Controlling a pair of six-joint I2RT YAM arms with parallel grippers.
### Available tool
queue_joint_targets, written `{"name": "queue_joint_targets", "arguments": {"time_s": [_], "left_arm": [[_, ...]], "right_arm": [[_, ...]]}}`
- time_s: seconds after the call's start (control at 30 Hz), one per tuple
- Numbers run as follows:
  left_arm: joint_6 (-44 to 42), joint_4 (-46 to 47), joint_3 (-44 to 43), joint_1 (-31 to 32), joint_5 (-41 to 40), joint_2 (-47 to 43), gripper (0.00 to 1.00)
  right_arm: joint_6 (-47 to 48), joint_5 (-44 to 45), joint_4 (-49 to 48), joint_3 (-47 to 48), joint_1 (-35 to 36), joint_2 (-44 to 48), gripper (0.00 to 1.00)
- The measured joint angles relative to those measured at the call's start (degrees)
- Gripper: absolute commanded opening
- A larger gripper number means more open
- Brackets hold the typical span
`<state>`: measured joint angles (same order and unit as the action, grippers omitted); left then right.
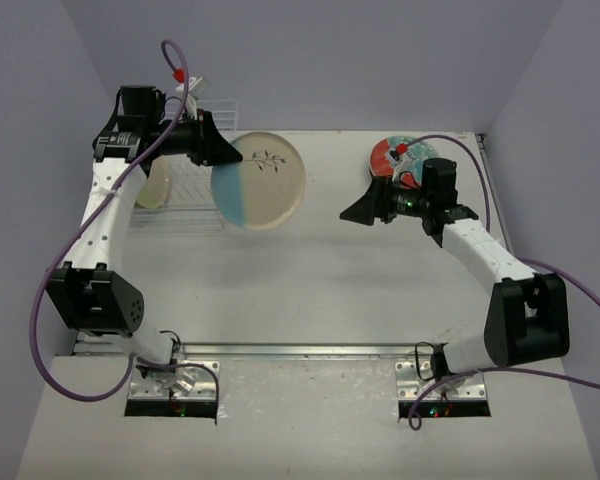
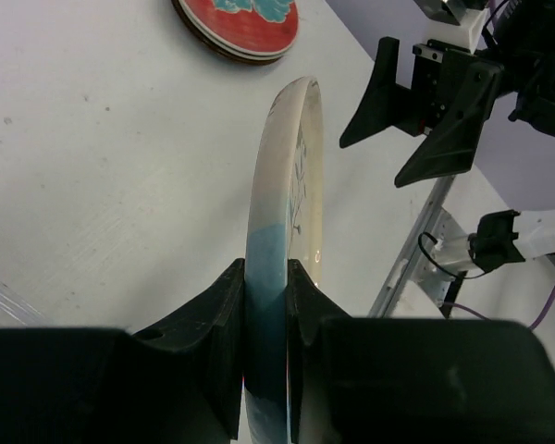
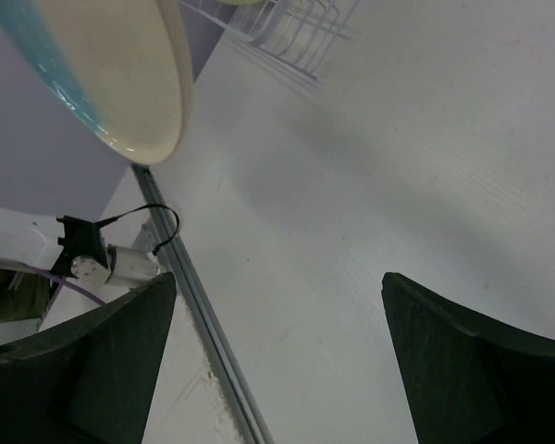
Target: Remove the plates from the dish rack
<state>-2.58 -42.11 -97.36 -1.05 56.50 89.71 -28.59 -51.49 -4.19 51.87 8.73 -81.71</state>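
A cream plate with a pale blue segment (image 1: 260, 182) is pinched at its blue edge by the left gripper (image 1: 218, 150), whose jaws are pressed against both faces of the rim. The plate is held in the upper middle of the overhead view, just right of the white wire dish rack (image 1: 192, 205), above the table (image 1: 310, 290). A leafy sprig can be seen painted on its cream face. In the left wrist view the plate is seen edge-on, rising from between the black fingers (image 2: 224, 319).

A second, pale plate (image 1: 152, 186) is seen standing in the rack at the upper left. A red plate with teal and white patches (image 1: 392, 158) lies flat on the table at the upper right, partly covered by the right arm.

The right gripper (image 1: 361, 212) is held right of centre, well apart from the cream plate, its jaws spread wide with nothing between them.
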Motion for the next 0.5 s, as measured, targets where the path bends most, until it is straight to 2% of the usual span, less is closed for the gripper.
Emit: {"name": "queue_joint_targets", "arguments": {"time_s": [0.23,0.47,0.5], "left_arm": [[1.14,4.08,6.51,3.15,2.70,-0.60,0.00],[1.19,3.86,12.08,5.32,5.14,-1.03,0.00],[1.19,3.94,12.39,5.32,5.51,-1.10,0.00]], "right_arm": [[-4.48,-0.58,-6.57,0.21,5.72,-0.56,0.88],[-9.58,0.35,-12.70,0.23,10.58,-4.76,0.88],[-10.17,0.39,-13.23,0.23,10.87,-5.35,0.85]]}}
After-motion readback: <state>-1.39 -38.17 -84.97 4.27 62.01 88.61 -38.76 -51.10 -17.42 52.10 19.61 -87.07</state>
